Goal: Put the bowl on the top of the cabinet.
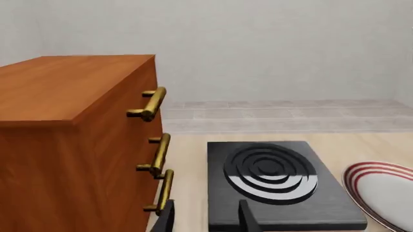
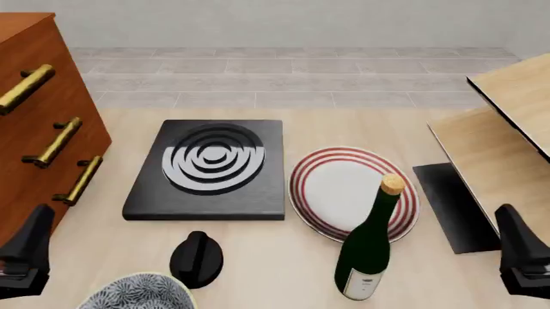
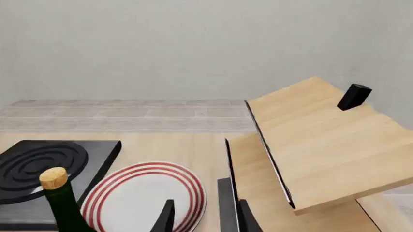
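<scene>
Left gripper [image 1: 206, 218]: only two dark fingertips show at the lower edge of the left wrist view, spread with a clear gap between them, nothing held; it sits near the lower drawers of the tall reddish-brown wooden cabinet [image 1: 71, 145]. In the front view the left gripper [image 2: 26, 254] is at the near left corner, close to the cabinet's [image 2: 35, 122] front, which carries three brass bar handles [image 2: 53, 141]. Right gripper [image 3: 205, 217]: two dark fingertips likewise spread, empty, with the flat white plate with red rings [image 3: 145, 198] and the pale light-wood furniture [image 3: 322, 145] ahead of it; in the front view the right gripper [image 2: 522, 254] is at the near right corner. Round bowl with dense black-and-white pattern and thin yellow rim [image 2: 138, 293]: on the wooden table [image 2: 257, 257] at the near edge of the front view, partly cut off, well below the cabinet top and just right of the left gripper, not touching it. A black rounded knob-like object [image 2: 197, 257] stands just beside the bowl. Farther out, a black square hotplate with grey concentric rings [image 2: 210, 168] lies next to the cabinet; the plate [image 2: 352, 193] lies to its right. A dark green glass bottle with a cork [image 2: 369, 248] stands upright at the plate's near edge. A thin black slab [image 2: 451, 206] lies beside the light-wood furniture [image 2: 498, 141].
</scene>
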Motion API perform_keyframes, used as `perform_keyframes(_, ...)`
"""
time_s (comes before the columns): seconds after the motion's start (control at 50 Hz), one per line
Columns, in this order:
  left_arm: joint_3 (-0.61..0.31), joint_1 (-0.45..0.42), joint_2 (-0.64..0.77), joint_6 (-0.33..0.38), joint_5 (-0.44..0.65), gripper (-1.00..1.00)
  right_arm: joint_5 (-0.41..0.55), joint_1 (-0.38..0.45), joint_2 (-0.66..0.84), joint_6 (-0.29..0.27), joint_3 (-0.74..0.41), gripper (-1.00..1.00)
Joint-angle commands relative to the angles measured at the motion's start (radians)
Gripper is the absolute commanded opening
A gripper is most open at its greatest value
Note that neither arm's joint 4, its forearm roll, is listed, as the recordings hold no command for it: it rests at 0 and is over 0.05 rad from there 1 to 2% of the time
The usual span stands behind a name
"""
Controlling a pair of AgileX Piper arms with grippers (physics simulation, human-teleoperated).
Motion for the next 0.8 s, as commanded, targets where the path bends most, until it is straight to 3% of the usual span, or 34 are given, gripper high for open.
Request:
perform_keyframes(0.02, 0.0, -0.009, 0.0, 0.036, -0.004, 1.0, -0.017, 0.0, 0.018, 0.0, 0.0, 1.0)
perform_keyframes(0.4, -0.03, 0.003, 0.0, 0.067, 0.063, 1.0, 0.002, 0.0, 0.002, 0.0, -0.003, 1.0)
perform_keyframes(0.66, -0.08, 0.006, 0.0, 0.091, 0.227, 1.0, 0.002, 0.0, 0.002, 0.0, -0.003, 1.0)
perform_keyframes(0.8, -0.118, -0.041, 0.0, 0.119, 0.286, 1.0, 0.002, 0.0, 0.002, 0.0, -0.003, 1.0)
